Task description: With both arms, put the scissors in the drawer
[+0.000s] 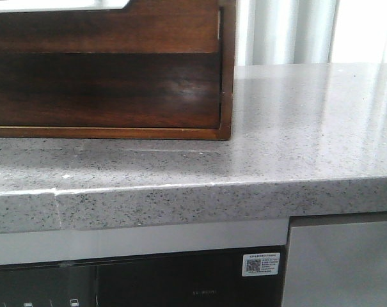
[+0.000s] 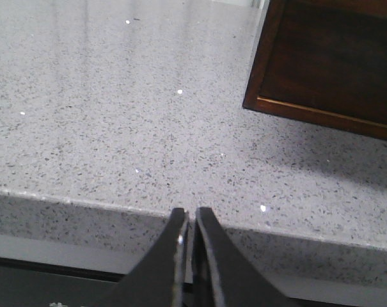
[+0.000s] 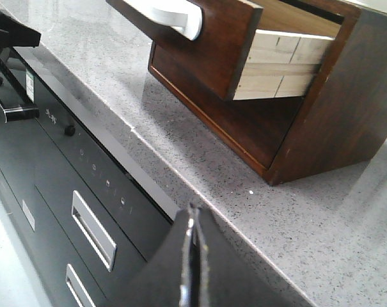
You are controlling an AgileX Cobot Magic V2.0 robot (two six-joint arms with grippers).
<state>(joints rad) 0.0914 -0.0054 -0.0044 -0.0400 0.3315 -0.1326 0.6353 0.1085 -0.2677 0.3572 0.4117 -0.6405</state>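
I am holding my left gripper [image 2: 188,246] closed on nothing, its two dark fingers pressed almost together and hanging just off the front edge of the speckled grey table [image 2: 116,128], touching neither the stone nor anything else. My right gripper [image 3: 192,256] is sitting the same way, jaws shut and empty, hovering over the table edge with the black appliance front [image 3: 59,160] below it. Moving outward from there, the dark wooden cabinet [image 3: 321,121] is standing on the table, and one drawer [image 3: 206,45] is already sticking out of it, showing its pale plank side and a white handle [image 3: 171,16]. The scissors are not showing in any of my views, so I cannot say where they are lying. Judging from this, I am still at the very start: neither gripper is carrying anything. To do this step well, I am thinking I should first find the scissors, open one gripper wide before coming down, and take them at the handles with the blades flat, while the other arm is steadying or widening the drawer so the drop goes cleanly inside rather than onto the cabinet lip.
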